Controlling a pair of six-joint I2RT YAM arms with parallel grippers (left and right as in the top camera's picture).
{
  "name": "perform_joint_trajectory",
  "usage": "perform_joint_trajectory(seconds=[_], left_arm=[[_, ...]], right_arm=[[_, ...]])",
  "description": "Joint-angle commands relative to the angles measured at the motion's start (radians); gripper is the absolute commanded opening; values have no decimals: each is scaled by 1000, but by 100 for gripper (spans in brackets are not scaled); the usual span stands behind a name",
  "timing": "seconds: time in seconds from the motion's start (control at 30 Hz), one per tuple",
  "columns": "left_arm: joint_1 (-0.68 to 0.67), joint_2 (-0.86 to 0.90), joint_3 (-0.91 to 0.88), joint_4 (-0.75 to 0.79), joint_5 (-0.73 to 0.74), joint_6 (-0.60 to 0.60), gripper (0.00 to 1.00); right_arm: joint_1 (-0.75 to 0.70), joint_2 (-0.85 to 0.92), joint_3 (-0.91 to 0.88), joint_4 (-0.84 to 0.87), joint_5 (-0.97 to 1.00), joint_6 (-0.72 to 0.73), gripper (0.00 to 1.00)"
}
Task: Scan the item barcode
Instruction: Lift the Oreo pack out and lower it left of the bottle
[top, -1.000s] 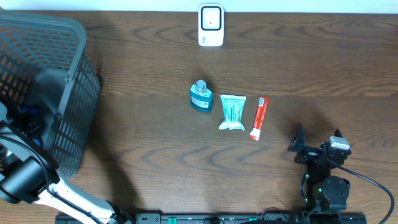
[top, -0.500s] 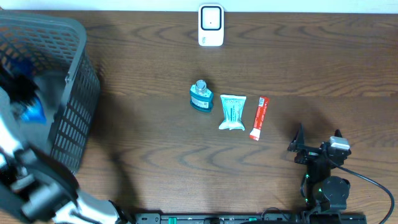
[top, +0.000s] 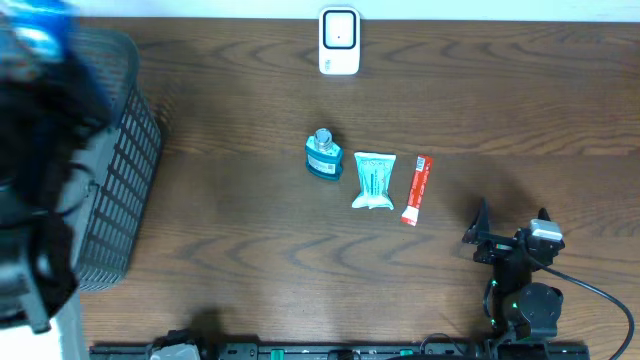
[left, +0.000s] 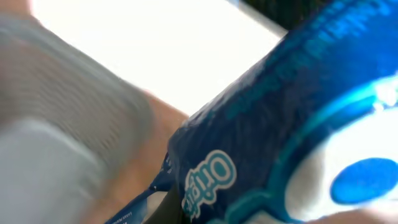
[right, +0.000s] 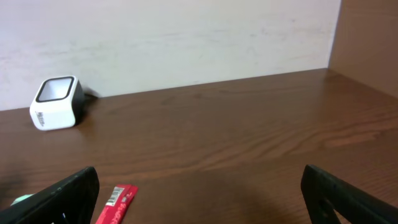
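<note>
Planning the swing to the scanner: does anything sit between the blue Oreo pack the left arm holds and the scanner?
Only the basket's right rim. From the rim to the scanner lies bare table; the bottle, pouch and red stick lie off that line, nearer the robot.

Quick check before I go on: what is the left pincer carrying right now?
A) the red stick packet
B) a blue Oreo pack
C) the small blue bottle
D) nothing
B: a blue Oreo pack fills the left wrist view, close against the camera, while the red packet and the bottle lie on the table.
</note>
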Motion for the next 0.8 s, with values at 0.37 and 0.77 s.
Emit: perform_joint_trajectory(seconds=[0.37,0.77], left_arm=[[-327,490,-364,-98,-162,-267,7],[-381,713,-378,29,-66,-237,98]], right_arm=[[-19,0,-1,-4,2,-13,99],[-19,0,-1,-4,2,-13,99]])
